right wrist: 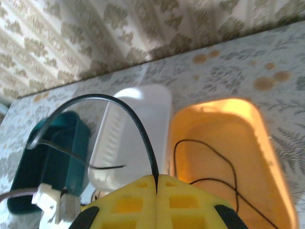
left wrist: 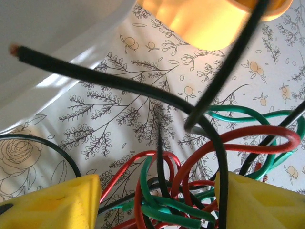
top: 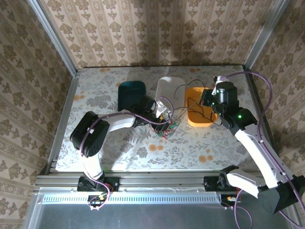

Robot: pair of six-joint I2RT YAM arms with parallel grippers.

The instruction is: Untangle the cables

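Reaching from the near edge toward the middle of the table (top: 119, 143), the left gripper (left wrist: 157, 180) stands with its yellow fingers (left wrist: 52, 205) well apart, straddling the cables (top: 164, 126) without pinching any. Red, green and black strands loop over and through one another between the jaws, and the knot rests on the table just in front of the trays. That wide stance looks meant to pen the bundle in place, or to pick out one strand, while the other arm works. Further back and toward the right edge, the right gripper (right wrist: 156, 183) hangs above the orange tray (top: 195, 122) with its fingers pressed together on a black cable (right wrist: 143, 133). The cable rises from the pinch in a tall arch and falls away to the left. Lifting it this high probably serves to draw it clear of the red and green loops. A thin black strand also curls across the orange tray's floor; whether it belongs to the held cable cannot be told. Toward the far edge stand the white tray (top: 169, 83) and, left of it, the teal tray (top: 131, 90), likely there to take the separated cables.
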